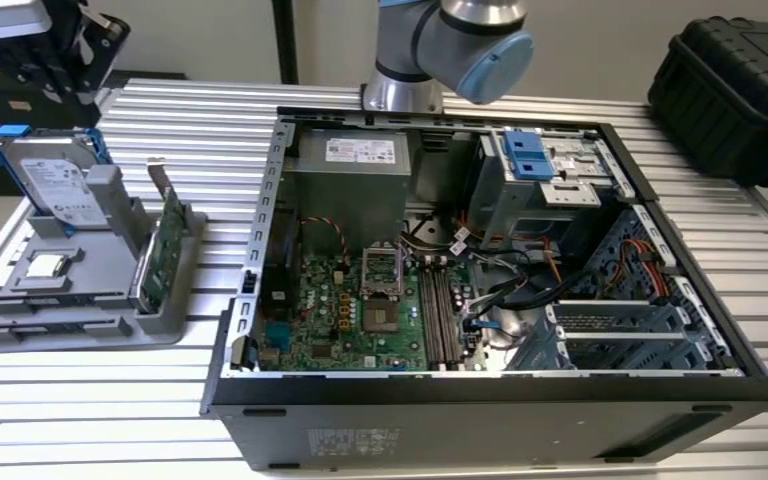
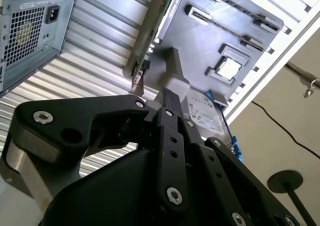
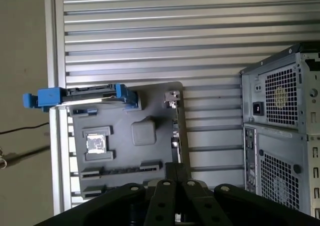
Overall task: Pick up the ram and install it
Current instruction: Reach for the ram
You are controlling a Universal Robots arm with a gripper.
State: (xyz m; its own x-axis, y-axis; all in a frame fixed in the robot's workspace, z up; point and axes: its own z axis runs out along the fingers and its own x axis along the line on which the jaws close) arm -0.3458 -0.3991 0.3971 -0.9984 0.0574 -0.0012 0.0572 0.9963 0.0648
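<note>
One gripper [image 3: 176, 167], fingers together, over the gray holder [image 3: 125, 153]; ram's position untellable.

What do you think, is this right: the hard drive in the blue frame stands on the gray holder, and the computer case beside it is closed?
Not quite. The hard drive does stand on the gray holder, but the computer case is open: the exterior view shows its circuit board inside.

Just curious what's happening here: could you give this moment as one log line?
Gripper: above grey holder | Holder: hard drive, green card, chip in place | Computer case: open, beside holder
</note>
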